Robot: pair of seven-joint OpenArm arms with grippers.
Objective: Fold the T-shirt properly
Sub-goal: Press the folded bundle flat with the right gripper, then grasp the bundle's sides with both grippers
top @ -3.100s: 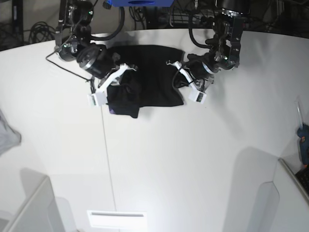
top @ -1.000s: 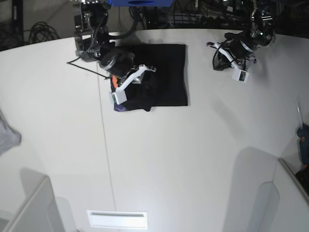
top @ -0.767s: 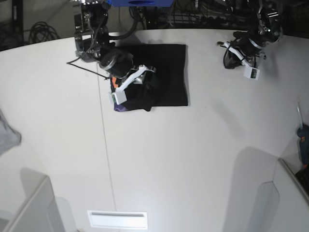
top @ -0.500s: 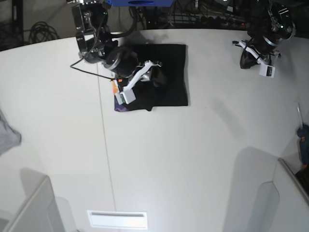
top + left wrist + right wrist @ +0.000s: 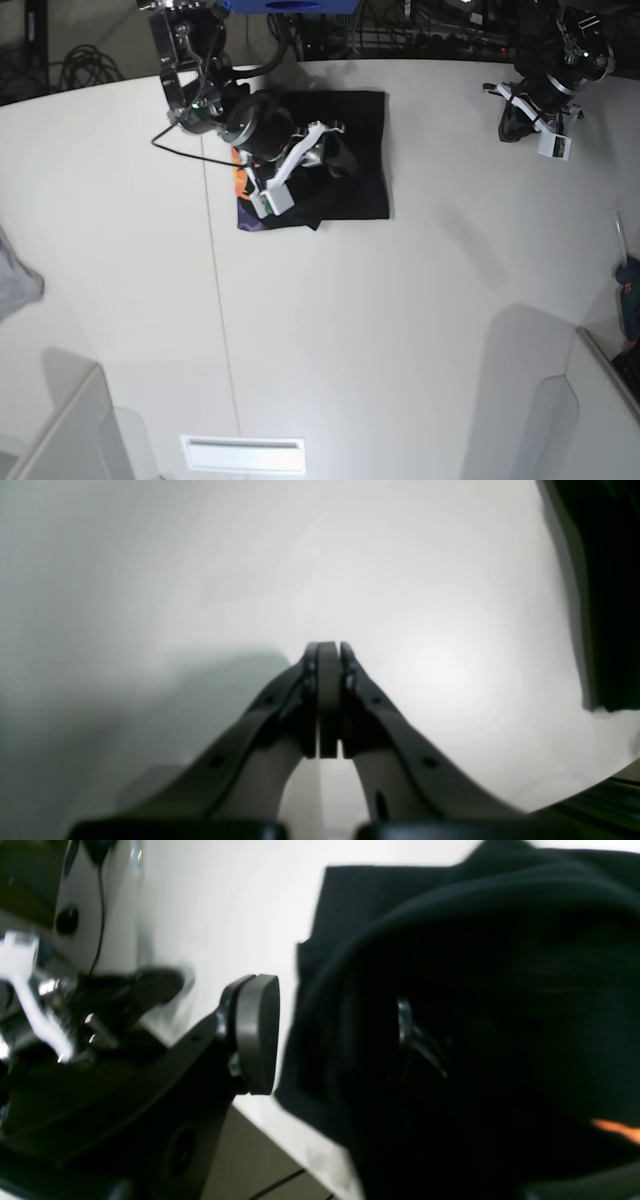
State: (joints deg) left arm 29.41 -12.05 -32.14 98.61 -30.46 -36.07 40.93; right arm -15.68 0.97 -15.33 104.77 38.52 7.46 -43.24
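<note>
The black T-shirt [image 5: 365, 150] lies folded into a rough rectangle at the back of the white table, with orange [image 5: 238, 178] and purple print showing at its left edge. My right gripper [image 5: 300, 165] is over the shirt's left half with its jaws wide apart. In the right wrist view one grey pad [image 5: 255, 1035] stands clear of the cloth, and bunched T-shirt fabric [image 5: 475, 990] drapes over and hides the other finger. My left gripper [image 5: 550, 140] is far off at the back right. It is shut on nothing above bare table [image 5: 327, 652].
A small grey cloth [image 5: 15, 275] pokes in at the left edge. A blue object [image 5: 628, 290] sits at the right edge. White bins stand at the front corners [image 5: 60, 430] [image 5: 590, 420]. Cables and a dark frame run behind the table's back edge.
The left arm has drawn away to the back right, staying shut. The right gripper has shifted rightward over the shirt's left half, its jaws have widened, and the fabric there has bunched up.
</note>
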